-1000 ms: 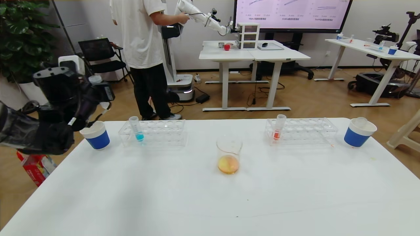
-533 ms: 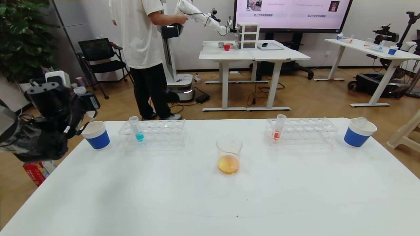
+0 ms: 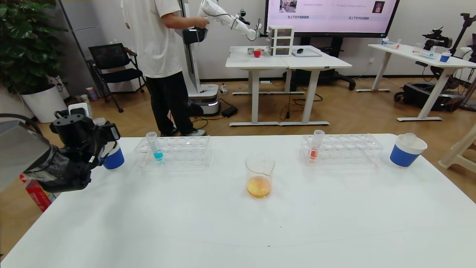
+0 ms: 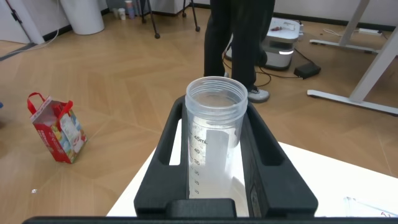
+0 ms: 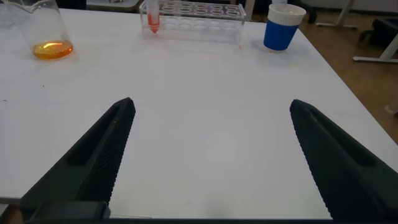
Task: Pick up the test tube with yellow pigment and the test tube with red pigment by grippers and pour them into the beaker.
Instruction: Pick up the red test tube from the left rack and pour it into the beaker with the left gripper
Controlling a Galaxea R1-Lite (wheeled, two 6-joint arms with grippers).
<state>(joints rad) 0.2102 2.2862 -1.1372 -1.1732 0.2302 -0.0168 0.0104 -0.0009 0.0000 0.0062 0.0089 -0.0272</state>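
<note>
My left gripper (image 3: 105,137) is at the table's far left, shut on a clear graduated tube (image 4: 214,134) with no liquid showing in it. The tube stands upright, its lower end over or in a blue-and-white paper cup (image 3: 113,159). The beaker (image 3: 259,176) stands mid-table with orange-yellow liquid in its bottom; it also shows in the right wrist view (image 5: 45,31). My right gripper (image 5: 211,137) is open and empty, low over the bare table at the near right, and is out of the head view. No tube with yellow liquid shows.
A left rack (image 3: 186,150) holds a blue-liquid tube (image 3: 155,147). A right rack (image 3: 346,149) holds an orange-red tube (image 3: 315,147). A second paper cup (image 3: 407,150) at the far right holds a clear tube top. A person stands behind the table.
My left gripper has come down and toward the table with the tube. It now hides part of the left paper cup.
</note>
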